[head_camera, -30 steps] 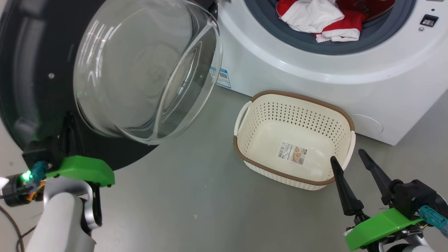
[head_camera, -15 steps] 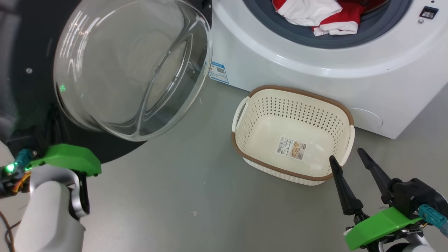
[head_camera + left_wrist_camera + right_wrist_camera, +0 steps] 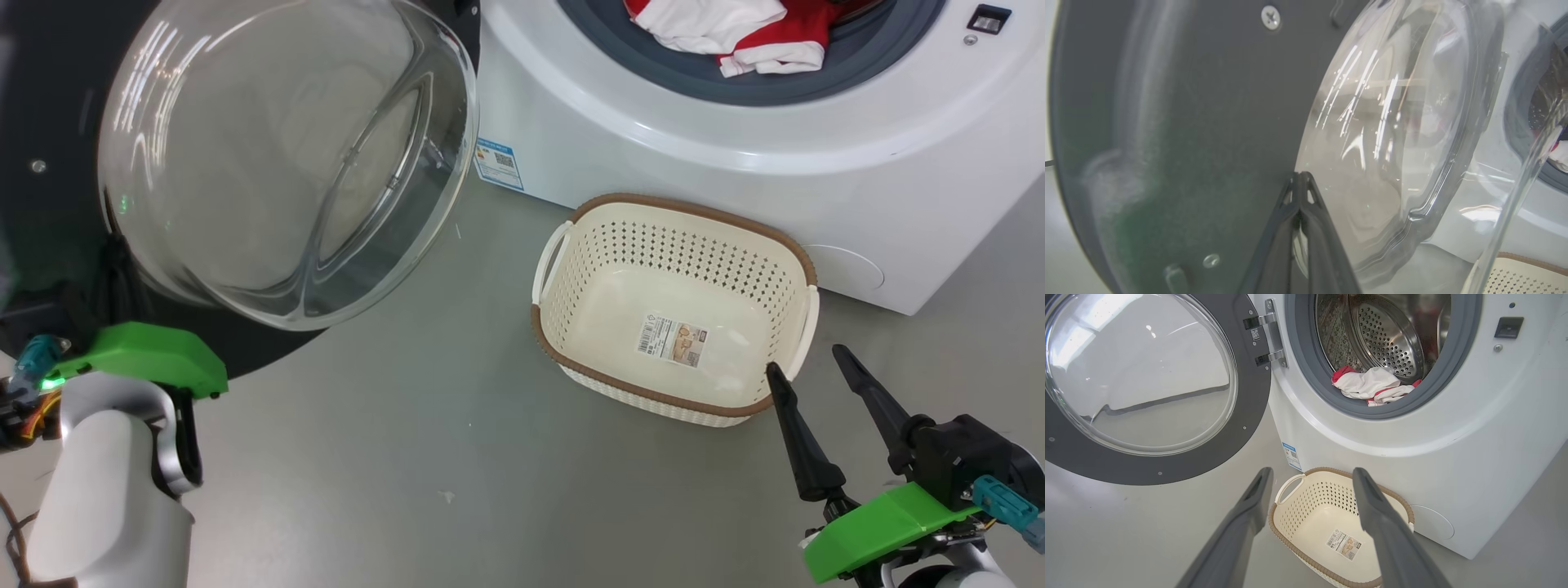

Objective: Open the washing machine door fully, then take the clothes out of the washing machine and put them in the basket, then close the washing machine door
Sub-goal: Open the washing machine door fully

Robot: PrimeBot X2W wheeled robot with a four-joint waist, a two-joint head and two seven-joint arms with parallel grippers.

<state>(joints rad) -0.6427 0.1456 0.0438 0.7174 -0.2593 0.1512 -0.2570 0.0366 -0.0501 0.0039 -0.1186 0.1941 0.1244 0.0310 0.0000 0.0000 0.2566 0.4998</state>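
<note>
The right jaws stand wide apart and empty, just short of the basket (image 3: 694, 214), which sits empty on the floor in front of the washing machine (image 3: 694, 139). The left jaws are pressed together, tips at the door (image 3: 49, 122) where black rim meets glass. On that glossy curve they could skid off, letting the door swing back. Farther in, the clothes (image 3: 710, 16) lie at the drum's mouth.

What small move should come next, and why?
Probably keep the open right gripper where it is while the left finishes at the door and backs away: the washing machine door stands swung well clear, the basket is empty, and the left gripper is shut, tips at the door's inner face.
</note>
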